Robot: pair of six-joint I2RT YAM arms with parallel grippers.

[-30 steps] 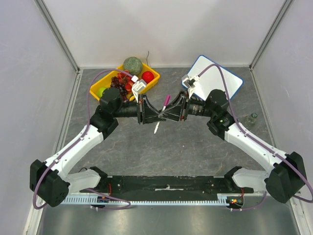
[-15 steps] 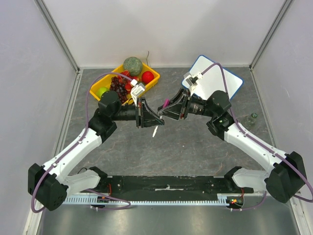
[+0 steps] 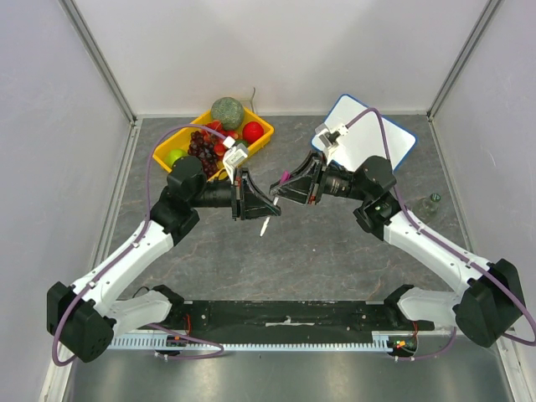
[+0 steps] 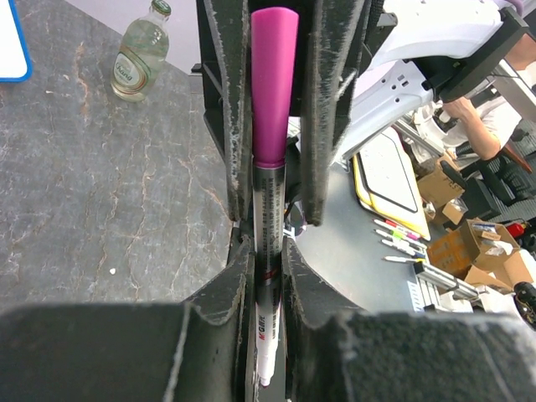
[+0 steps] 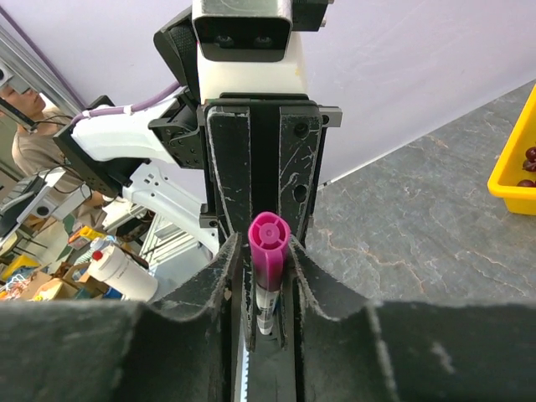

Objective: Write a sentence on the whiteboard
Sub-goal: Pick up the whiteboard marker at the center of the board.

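Note:
A marker with a white barrel (image 3: 265, 224) and a pink cap (image 3: 285, 177) is held in the air over the middle of the table. My left gripper (image 3: 270, 207) is shut on the barrel (image 4: 268, 251). My right gripper (image 3: 277, 191) is closing on the pink cap (image 5: 269, 247), which still sits on the barrel's end (image 4: 274, 84). The two grippers face each other tip to tip. The whiteboard (image 3: 394, 144), white with a blue rim, lies at the back right behind my right arm. Its visible part is blank, and no sentence shows on it.
A yellow bin (image 3: 170, 147) with fruit stands at the back left, behind my left arm. A small glass bottle (image 3: 432, 201) stands near the right wall, and it also shows in the left wrist view (image 4: 138, 57). Grey walls close in the table.
Both grippers have hardly moved, with the marker between them. The right gripper has closed in over the pink cap, so less of the marker shows from above.

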